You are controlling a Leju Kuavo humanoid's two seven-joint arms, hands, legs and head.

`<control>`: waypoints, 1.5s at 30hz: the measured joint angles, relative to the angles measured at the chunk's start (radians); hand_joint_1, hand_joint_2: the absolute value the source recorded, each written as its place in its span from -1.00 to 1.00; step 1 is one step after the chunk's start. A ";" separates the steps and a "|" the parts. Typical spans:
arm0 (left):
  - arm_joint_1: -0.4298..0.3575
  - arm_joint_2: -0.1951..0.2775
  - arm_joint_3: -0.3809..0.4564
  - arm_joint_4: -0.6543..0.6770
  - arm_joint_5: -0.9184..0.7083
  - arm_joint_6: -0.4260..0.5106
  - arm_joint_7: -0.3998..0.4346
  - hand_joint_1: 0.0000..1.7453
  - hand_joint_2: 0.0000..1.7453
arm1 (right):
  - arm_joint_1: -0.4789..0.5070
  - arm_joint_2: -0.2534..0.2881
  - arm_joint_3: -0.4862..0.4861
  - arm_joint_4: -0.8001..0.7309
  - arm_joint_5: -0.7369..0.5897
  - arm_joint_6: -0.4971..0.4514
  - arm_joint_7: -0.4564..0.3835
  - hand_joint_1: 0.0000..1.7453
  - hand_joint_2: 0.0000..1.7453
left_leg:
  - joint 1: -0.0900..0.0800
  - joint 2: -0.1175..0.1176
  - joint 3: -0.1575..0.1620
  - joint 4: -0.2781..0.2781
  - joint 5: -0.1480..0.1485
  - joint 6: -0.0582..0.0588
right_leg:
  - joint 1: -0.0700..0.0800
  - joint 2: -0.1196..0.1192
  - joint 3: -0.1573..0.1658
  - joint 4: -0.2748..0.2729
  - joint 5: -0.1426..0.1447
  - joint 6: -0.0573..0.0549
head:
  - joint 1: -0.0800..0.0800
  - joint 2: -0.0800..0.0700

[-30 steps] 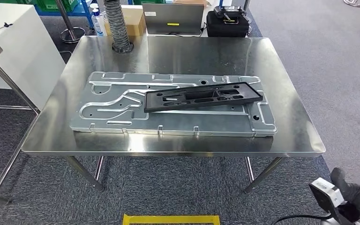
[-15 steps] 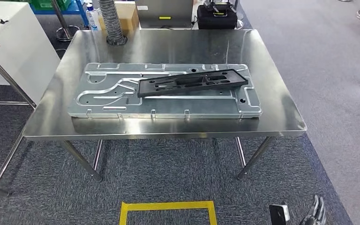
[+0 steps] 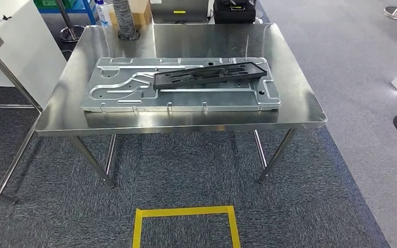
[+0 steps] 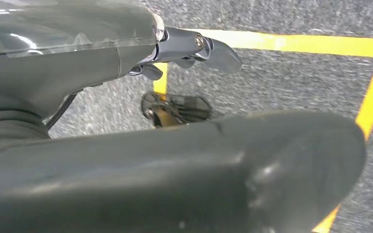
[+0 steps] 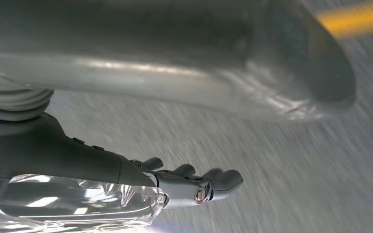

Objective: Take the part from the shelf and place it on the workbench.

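- The room has grey carpet, and a steel tabletop (image 3: 294, 98) on thin legs stands at 12 o'clock from the robot, with a yellow taped square (image 3: 185, 226) on the carpet at 12 o'clock, between the robot and the table.
- On the tabletop lies a large silver stamped panel (image 3: 134, 93), flat, its long side running from 9 to 3 o'clock.
- The part (image 3: 209, 75), a long black plastic frame with cut-outs, rests on top of that panel, toward its 2 o'clock area, slightly skewed to the panel's long edge.
- Beyond the far edge of the table, at 12 o'clock, stand a laptop (image 3: 180, 10) and a black case (image 3: 233, 11); a ribbed grey hose (image 3: 125, 20) rises at 11 o'clock.
- The left robot hand (image 4: 194, 48) hangs over the carpet above a yellow tape line; its dark fingers lie extended and close together with nothing in them, and I read it as empty and not clenched.
- The right robot hand (image 5: 194, 187) also hangs over blurred carpet, fingers somewhat curled, holding nothing; the blur makes the spread hard to judge.
- My judgement: the placing step looks finished, since the part sits on the table and both hands are free, well apart from it.
- What is left, if anything, seems to be standing clear; a next move would call for keeping both arms low and away from the table edge.
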 joint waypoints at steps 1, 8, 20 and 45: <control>-0.001 0.001 -0.003 0.000 -0.002 0.000 0.007 -1.00 -1.00 | 0.000 0.000 0.000 0.014 0.005 0.036 0.026 -1.00 -1.00 | 0.000 0.003 -0.012 -0.002 0.013 0.008 | -0.001 0.001 -0.011 0.030 -0.038 0.005 | 0.000 0.000; -0.001 0.004 -0.021 0.000 -0.030 0.002 0.028 -1.00 -1.00 | -0.014 -0.001 -0.007 0.077 -0.032 0.326 0.122 -1.00 -1.00 | -0.009 0.011 -0.122 0.010 0.094 0.011 | -0.005 0.001 0.038 0.214 -0.140 0.009 | 0.000 0.000; -0.005 0.015 -0.045 0.000 -0.052 -0.034 0.019 -1.00 -1.00 | -0.041 -0.077 -0.013 0.143 -0.026 0.475 0.118 -1.00 -1.00 | -0.006 0.002 -0.243 0.293 -0.057 -0.040 | 0.005 -0.011 0.150 -0.059 -0.094 -0.047 | 0.000 0.000; -0.011 0.038 -0.049 0.000 -0.052 -0.026 0.026 -1.00 -1.00 | -0.061 -0.174 0.004 0.210 0.000 0.481 0.075 -1.00 -1.00 | -0.011 0.006 -0.191 0.041 0.151 -0.021 | -0.011 -0.008 0.233 -0.057 -0.171 -0.014 | 0.000 0.000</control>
